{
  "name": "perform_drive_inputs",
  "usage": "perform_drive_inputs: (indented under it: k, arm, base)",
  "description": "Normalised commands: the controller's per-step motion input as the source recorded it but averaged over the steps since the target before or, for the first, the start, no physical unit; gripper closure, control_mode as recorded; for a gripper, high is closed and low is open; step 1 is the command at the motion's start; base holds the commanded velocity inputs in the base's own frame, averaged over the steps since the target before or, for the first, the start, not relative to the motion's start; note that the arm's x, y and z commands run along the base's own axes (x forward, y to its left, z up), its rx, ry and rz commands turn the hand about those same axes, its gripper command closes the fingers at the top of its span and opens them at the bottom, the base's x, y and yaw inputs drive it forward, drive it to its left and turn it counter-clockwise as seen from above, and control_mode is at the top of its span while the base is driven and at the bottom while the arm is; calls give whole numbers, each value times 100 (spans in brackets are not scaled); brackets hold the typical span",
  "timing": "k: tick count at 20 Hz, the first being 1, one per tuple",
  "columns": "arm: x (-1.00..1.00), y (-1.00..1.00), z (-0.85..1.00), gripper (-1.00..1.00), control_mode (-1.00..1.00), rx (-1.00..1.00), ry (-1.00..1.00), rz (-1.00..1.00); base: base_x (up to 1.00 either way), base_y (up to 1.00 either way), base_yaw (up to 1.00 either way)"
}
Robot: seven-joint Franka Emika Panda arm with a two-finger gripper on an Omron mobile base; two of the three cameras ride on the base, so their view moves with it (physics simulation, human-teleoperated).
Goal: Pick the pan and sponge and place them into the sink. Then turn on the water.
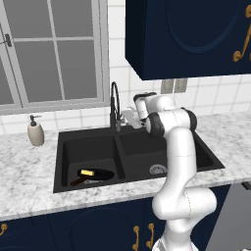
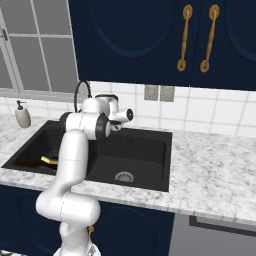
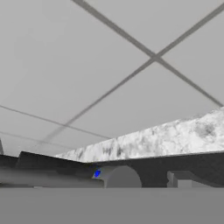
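The black pan [image 1: 98,175] lies in the left basin of the black double sink [image 1: 62,142], its brownish handle pointing front left. On the pan rests the yellow sponge [image 1: 87,172], which also peeks out beside the arm as the sponge [image 2: 48,160]. The tall dark faucet [image 1: 115,104] rises behind the divider; no water runs. My gripper [image 1: 127,116] hovers just right of the faucet's base, at lever height, over the sink's back rim. Its fingers are too small to read. In the hand view a grey cylinder with a blue mark [image 3: 97,173] lies close below, before the tiled wall.
A beige soap dispenser [image 1: 35,131] stands on the marble counter [image 1: 29,166] left of the sink. The right basin holds just its silver drain [image 2: 124,176]. Dark blue cabinets [image 1: 191,34] hang overhead, and a window [image 1: 49,54] is behind the faucet's left.
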Motion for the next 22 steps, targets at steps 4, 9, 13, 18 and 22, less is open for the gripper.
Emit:
perform_drive_inputs:
  k: [4,9,13,18,22]
  arm:
    - [18,9,-18,100,-100,0,0,0]
    - [16,2,-17,100,-100,6,0,-4]
    - [4,0,-21,100,-100,8,2,-21]
    - [16,-3,-34,100,-100,14,21,-33]
    - [42,-25,-52,100,-100,23,34,-8]
  base:
    - [0,0,0]
    - [0,0,0]
    - [0,0,0]
    - [0,0,0]
    - [0,0,0]
